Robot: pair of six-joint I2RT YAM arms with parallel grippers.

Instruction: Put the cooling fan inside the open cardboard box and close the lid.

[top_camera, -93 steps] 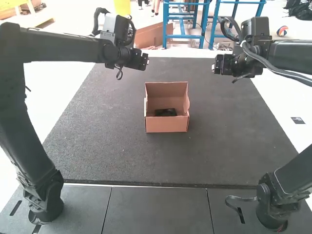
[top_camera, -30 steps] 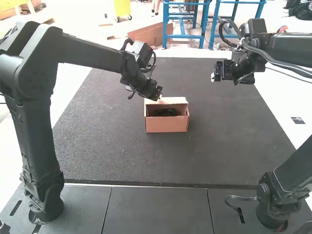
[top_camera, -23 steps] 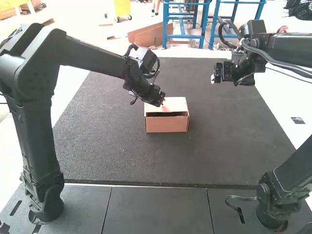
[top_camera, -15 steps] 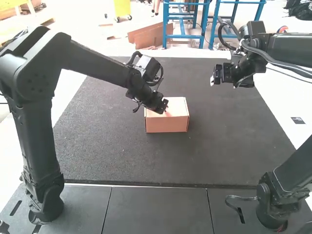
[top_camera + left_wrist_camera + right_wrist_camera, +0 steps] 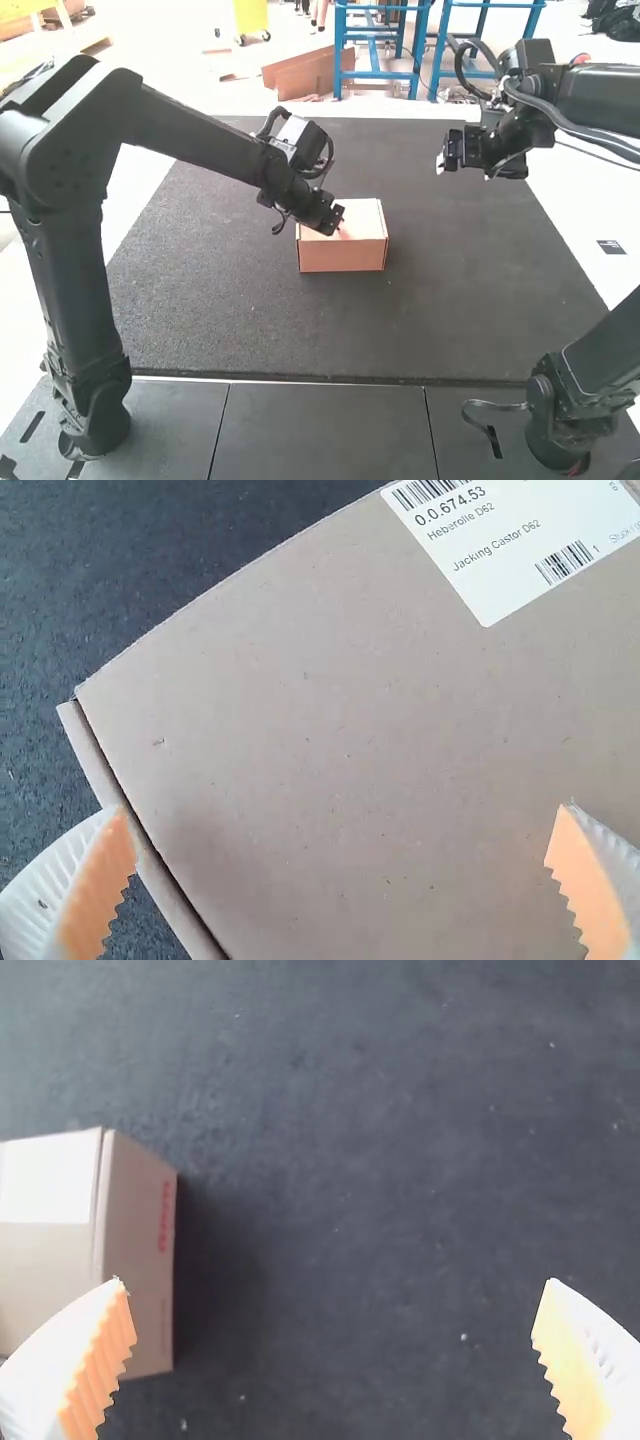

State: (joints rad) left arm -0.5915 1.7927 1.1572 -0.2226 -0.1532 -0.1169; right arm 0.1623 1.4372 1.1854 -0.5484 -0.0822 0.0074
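Cardboard lies right under the left gripper (image 5: pixel 335 214). That arm reaches in from the left, and its fingers (image 5: pixel 95 880) are spread wide apart, holding nothing, close over the lid (image 5: pixel 340 730) near the box's left rear corner. In the left wrist view one finger hangs past the lid's edge, above the dark mat (image 5: pixel 200 300), while the other is over the board. A white label (image 5: pixel 520 540) is stuck farther along the lid.

The cardboard box (image 5: pixel 343 240) stands in the middle of the mat with its lid lying down flat. The cooling fan, I judge, is shut away underneath. What is left looks like seating the lid properly. I would press straight down and gently, since a light box like this may skid or tip under a sideways shove. I would also keep the outer finger from hooking the lid's edge on the way up.

Over to the right, well apart from the box, the right gripper (image 5: pixel 446 158) hangs in the air, fingers wide apart and empty.
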